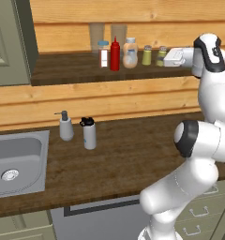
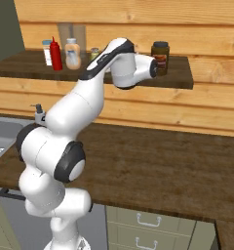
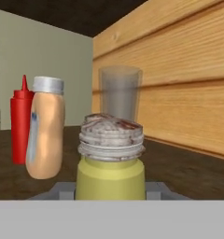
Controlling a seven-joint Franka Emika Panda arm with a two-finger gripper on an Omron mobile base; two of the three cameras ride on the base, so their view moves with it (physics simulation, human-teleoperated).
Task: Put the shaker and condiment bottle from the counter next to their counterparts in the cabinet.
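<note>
Hand (image 3: 110,193) of mine grips the shaker (image 3: 110,158) just above the cabinet shelf (image 1: 63,70), near its twin (image 1: 146,55); I should lower it upright before letting go, clear of the red condiment bottle (image 1: 115,55).

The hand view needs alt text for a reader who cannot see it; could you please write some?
A yellow-green shaker with a worn silver cap stands close in front of the camera, on the dark shelf board. Behind it to the left stand a rounded peach bottle and a red condiment bottle, with a glass tumbler against the plank wall.
</note>
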